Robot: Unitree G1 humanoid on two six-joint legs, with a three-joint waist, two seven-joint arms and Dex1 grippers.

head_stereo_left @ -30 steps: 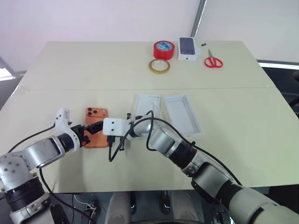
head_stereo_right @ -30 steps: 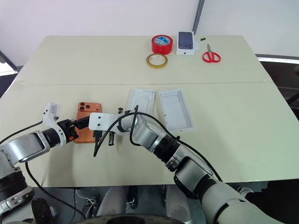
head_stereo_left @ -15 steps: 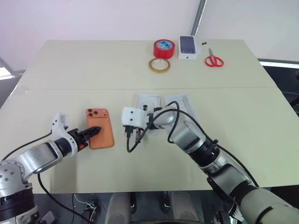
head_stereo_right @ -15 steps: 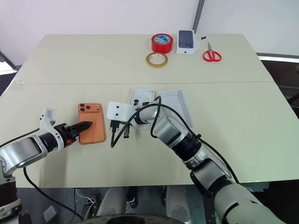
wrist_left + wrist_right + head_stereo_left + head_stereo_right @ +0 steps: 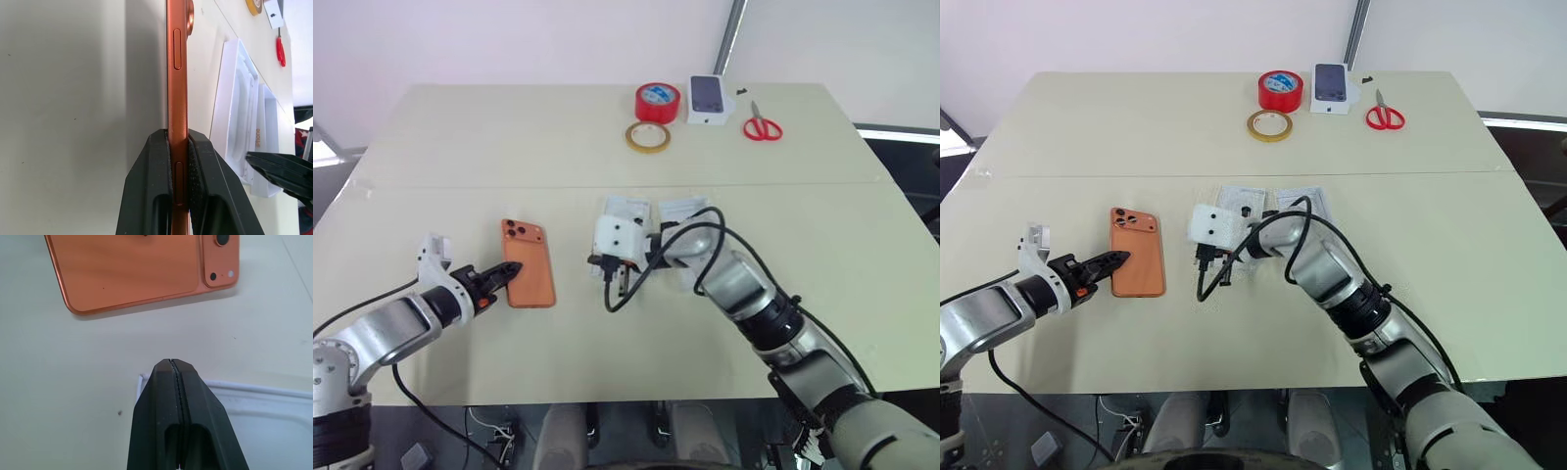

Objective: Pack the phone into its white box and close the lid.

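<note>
tabletop (image 5: 607,137): cream, seam ran across its middle | wall (image 5: 509,39): plain white, behind tabletop | pole (image 5: 729,34): grey, rose beyond tabletop's far edge | floor (image 5: 911,186): dark, beside tabletop

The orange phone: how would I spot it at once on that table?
Look at the near left part of the beige table. The phone is held tilted up beside two white trays, pinched at its edge by the left claw. Only it is orange, with dark lenses at one corner.
</note>
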